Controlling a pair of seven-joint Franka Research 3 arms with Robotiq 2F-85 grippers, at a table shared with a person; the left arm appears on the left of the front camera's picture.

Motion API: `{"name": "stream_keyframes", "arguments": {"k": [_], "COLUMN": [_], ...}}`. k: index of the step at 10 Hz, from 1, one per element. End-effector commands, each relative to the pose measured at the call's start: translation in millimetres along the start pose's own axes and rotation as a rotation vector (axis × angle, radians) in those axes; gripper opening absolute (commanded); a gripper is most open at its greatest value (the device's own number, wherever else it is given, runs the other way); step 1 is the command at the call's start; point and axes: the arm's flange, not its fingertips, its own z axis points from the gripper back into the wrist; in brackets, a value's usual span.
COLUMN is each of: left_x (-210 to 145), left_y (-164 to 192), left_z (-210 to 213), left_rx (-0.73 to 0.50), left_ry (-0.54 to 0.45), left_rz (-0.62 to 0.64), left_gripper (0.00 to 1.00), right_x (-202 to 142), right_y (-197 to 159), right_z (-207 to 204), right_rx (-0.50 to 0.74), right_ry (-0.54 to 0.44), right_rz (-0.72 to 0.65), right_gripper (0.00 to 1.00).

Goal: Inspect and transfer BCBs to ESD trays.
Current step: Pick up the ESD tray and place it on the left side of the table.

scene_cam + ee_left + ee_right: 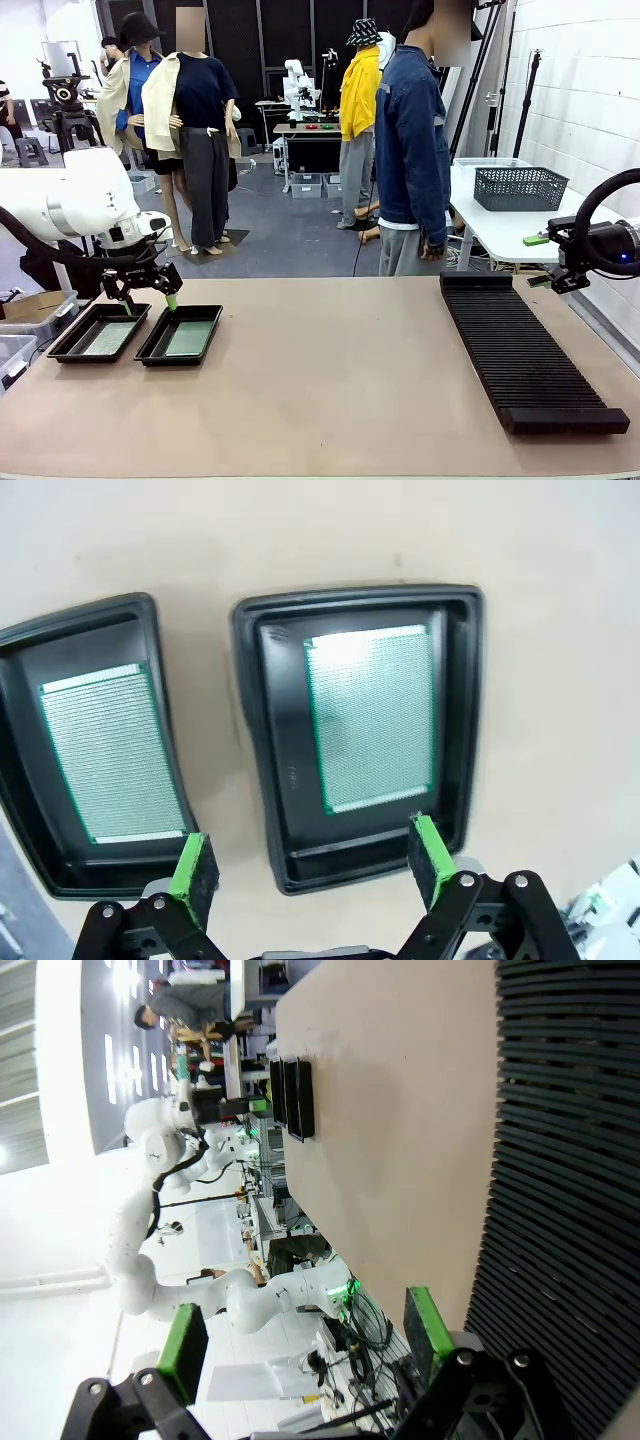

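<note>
Both BCBs are already seated, one green perfboard point(108, 752) lying flat in the left-hand ESD tray point(22, 780) and the other point(372, 718) in the tray beside it point(462, 720). The left gripper point(310, 865) is hovering just above the trays with its jaws spread and nothing held. The right gripper point(300, 1345) is parked wide open and empty over by the slotted rack point(525, 350), well apart from the trays. So the transfer step looks pretty much done. Probably all that's called for next is the left arm being lifted clear without a tray rim getting clipped.
</note>
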Motion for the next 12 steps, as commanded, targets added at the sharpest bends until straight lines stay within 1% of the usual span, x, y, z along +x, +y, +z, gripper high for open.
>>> {"name": "stream_keyframes", "arguments": {"k": [1,2,4,6,7,8,10,11,12], "left_x": [-16.9,-21.8,-26.9,-35.1,-37.0,-38.4,-37.6,-35.5,-32.4], "left_y": [23.7,37.2,70.2,107.9,126.3,144.8,181.2,193.0,202.1], "left_z": [24.5,33.9,50.2,58.8,61.3,62.8,66.0,66.6,65.1], "left_rx": [-0.124,-0.19,-0.321,-0.491,-0.562,-0.657,-0.858,-0.958,-1.005], "left_ry": [-0.006,0.005,-0.007,-0.021,-0.041,-0.032,-0.044,-0.021,-0.013], "left_rz": [0.006,0.0,0.027,0.019,0.032,0.037,0.062,0.07,0.098], "left_gripper": [1.0,1.0,1.0,1.0,1.0,1.0,1.0,1.0,1.0], "right_x": [-1.9,-1.9,-1.9,-1.9,-1.9,-1.9,-1.9,-1.9,-1.9], "right_y": [2.3,2.3,2.3,2.3,2.3,2.3,2.3,2.3,2.3], "right_z": [-2.7,-2.7,-2.7,-2.7,-2.7,-2.7,-2.7,-2.7,-2.7], "right_rx": [-0.009,-0.009,-0.009,-0.009,-0.009,-0.009,-0.009,-0.009,-0.009], "right_ry": [-0.009,-0.009,-0.009,-0.009,-0.009,-0.009,-0.009,-0.009,-0.009], "right_rz": [-0.012,-0.012,-0.012,-0.012,-0.012,-0.012,-0.012,-0.012,-0.012], "right_gripper": [1.0,1.0,1.0,1.0,1.0,1.0,1.0,1.0,1.0]}}
